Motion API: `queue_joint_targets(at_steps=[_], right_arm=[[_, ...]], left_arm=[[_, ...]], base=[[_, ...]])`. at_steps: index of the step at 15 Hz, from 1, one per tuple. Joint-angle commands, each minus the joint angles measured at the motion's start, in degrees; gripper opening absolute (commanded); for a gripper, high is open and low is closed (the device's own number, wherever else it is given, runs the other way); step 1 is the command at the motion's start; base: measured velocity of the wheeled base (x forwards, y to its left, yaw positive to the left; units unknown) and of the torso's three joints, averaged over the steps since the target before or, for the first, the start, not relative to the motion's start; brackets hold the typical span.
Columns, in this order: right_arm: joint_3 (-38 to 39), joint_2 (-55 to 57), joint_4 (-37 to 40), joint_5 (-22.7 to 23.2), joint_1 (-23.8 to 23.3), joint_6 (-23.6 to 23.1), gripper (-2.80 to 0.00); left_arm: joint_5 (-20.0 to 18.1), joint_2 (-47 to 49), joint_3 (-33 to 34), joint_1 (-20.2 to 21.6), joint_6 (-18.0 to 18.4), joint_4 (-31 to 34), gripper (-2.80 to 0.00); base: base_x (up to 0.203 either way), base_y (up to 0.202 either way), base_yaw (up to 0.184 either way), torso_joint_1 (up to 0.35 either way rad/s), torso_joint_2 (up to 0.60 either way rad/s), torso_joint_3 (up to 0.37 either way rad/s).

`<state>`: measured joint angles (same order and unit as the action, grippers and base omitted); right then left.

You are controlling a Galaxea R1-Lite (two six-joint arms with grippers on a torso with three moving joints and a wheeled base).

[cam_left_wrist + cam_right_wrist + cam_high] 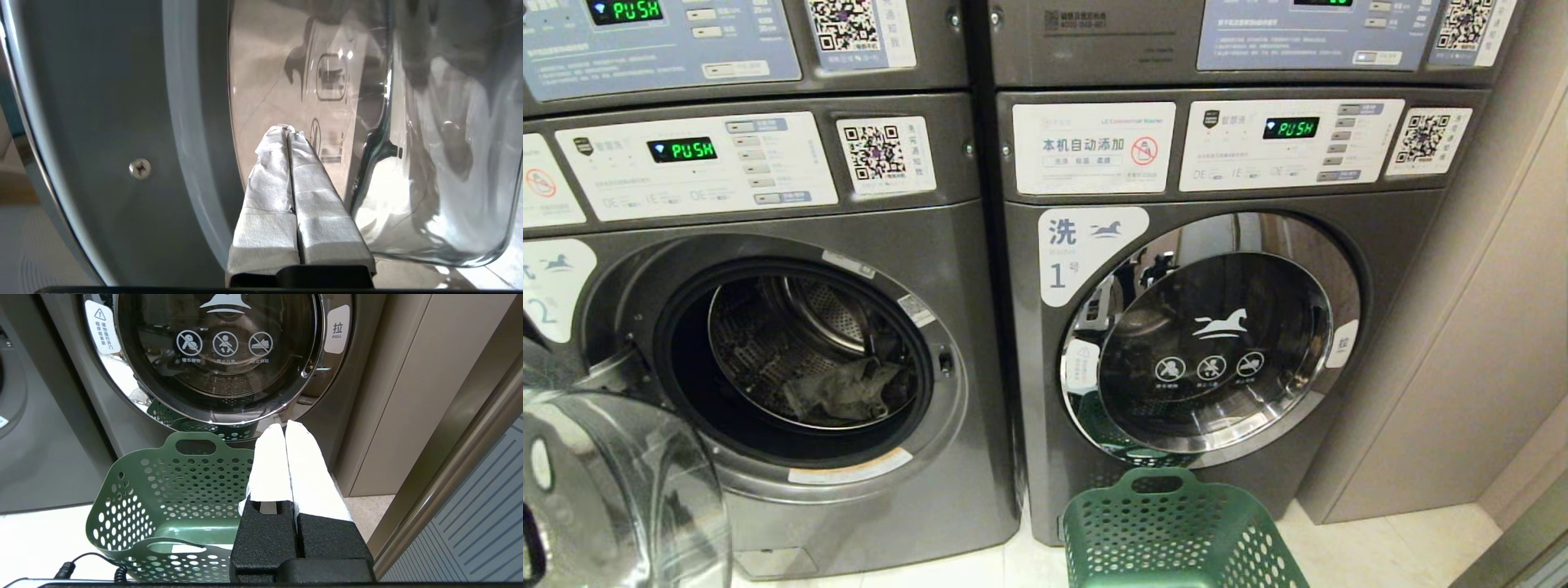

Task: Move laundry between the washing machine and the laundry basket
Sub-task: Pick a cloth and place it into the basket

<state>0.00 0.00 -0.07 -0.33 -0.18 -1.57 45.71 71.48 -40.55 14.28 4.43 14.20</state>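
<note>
Presently, by item:

Washing machine [768,343]: the dark grey front-loader labelled 2 is seen at the left of the head view; its round door is swung open, and the steel drum is exposed.

Door [613,482]: the glass bowl of the open door is seen at the near left, in front of the machine's lower left corner.

Laundry [849,390]: a crumpled grey-olive bundle is seen lying on the drum floor, towards the drum's right side, inside the washing machine.

Laundry basket [1176,531]: the green perforated basket is set on the pale floor just in front of the machine labelled 1 [1217,343], to the right of the open machine; no cloth is seen in it.

Left end effector [288,132]: its white-wrapped fingers are pressed together with nothing between them; the tips are held close against the inner side of the open door, beside the glass bowl.

Right end effector [286,426]: its fingers are pressed together and empty; it is held above the floor just right of the basket, pointed at the closed door of machine 1.
</note>
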Motion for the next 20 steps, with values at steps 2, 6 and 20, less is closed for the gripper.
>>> queue_joint_targets(at_steps=[2, 6, 20], right_arm=[[0.00, 0.09, -0.01, -0.02, 0.01, -0.01, -2.80], [0.00, 0.09, -0.01, -0.02, 0.01, -0.01, -2.80], [0.00, 0.09, -0.01, -0.02, 0.01, -0.09, -2.80]], left_arm=[[0.02, -0.46, -0.12, 11.81, -0.05, -0.01, -2.80], [-3.68, 0.43, 0.61, 27.28, -0.79, -0.42, -2.80], [-6.29, -10.44, 11.41, 21.70, -1.20, -22.47, -2.80]], base=[[0.000, 0.000, 0.000, 0.000, 0.00, 0.000], [0.000, 0.000, 0.000, 0.000, 0.00, 0.000], [0.000, 0.000, 0.000, 0.000, 0.00, 0.000]])
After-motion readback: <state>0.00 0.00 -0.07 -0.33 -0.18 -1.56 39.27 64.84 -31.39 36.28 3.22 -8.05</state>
